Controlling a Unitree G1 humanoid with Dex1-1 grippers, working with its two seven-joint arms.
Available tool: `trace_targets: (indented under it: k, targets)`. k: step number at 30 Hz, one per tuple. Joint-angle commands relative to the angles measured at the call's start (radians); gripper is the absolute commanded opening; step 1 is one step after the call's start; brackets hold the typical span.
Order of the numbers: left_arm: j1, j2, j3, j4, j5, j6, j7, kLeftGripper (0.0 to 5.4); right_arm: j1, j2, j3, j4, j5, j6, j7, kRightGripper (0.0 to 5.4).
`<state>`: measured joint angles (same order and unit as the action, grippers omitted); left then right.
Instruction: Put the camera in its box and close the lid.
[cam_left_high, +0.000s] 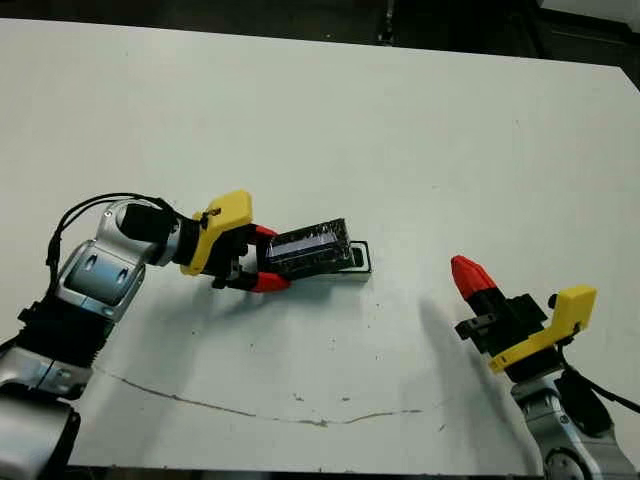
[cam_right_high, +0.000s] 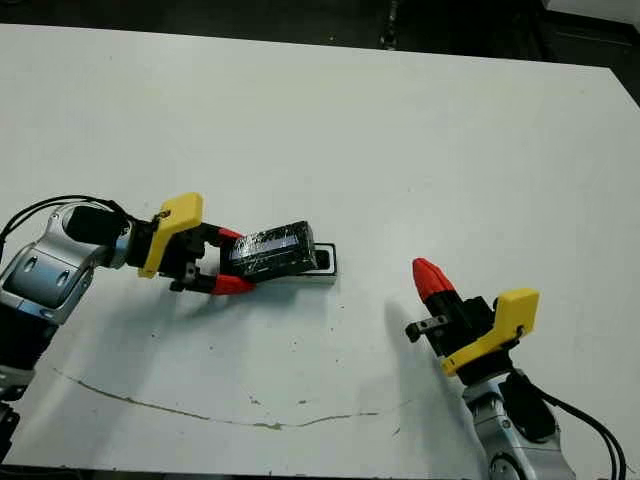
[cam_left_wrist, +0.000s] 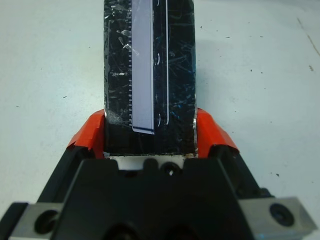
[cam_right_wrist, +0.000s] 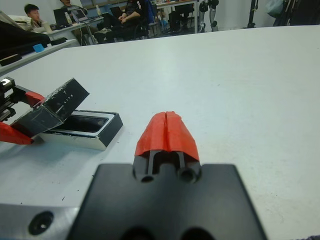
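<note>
White tabletop (cam_left_high: 330, 110) in a busy workroom

The tabletop is matte white, marked by a thin brownish scuff line (cam_left_high: 250, 412) near its close edge, with dark floor (cam_left_high: 300, 15) beyond its far edge. Past it — in the right wrist view — people (cam_right_wrist: 132, 15) sit at another pale desk (cam_right_wrist: 45, 47) bearing a small blue item (cam_right_wrist: 38, 48); dark stands (cam_right_wrist: 252, 12) rise against a light wall.

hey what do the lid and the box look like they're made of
The lid, clamped by the left gripper and tilted over the box, looks like glossy black plastic or coated card: it has a pale printed stripe and shows fine scratches. The box has pale, smooth walls with a slight sheen, likely card or plastic; I can't tell which.
</note>
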<state>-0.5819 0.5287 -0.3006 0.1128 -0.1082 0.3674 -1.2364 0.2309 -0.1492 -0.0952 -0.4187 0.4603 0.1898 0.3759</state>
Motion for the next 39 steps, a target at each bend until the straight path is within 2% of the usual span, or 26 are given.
trace_targets:
  k: [1, 8, 24, 31, 39]
  targets:
    - [0.008, -0.014, -0.034, -0.053, -0.004, 0.015, 0.005, 3.17, 0.011, -0.01, -0.002, 0.003, -0.006, 0.006, -0.005, 0.0]
    - [-0.016, -0.01, -0.082, -0.071, 0.022, 0.024, 0.012, 3.17, 0.013, -0.012, -0.004, -0.005, 0.002, 0.021, -0.011, 0.0]
    - [-0.202, -0.116, -0.186, 0.242, 0.062, -0.003, -0.122, 3.17, 0.015, -0.008, 0.002, 0.001, 0.0, 0.012, -0.008, 0.0]
    - [-0.244, -0.171, -0.187, 0.328, 0.063, -0.019, -0.159, 3.17, 0.014, -0.01, -0.001, 0.007, 0.002, 0.007, 0.0, 0.0]
    - [-0.247, -0.193, -0.189, 0.323, 0.075, -0.001, -0.163, 3.17, 0.016, -0.008, 0.002, 0.003, -0.002, 0.009, -0.005, 0.0]
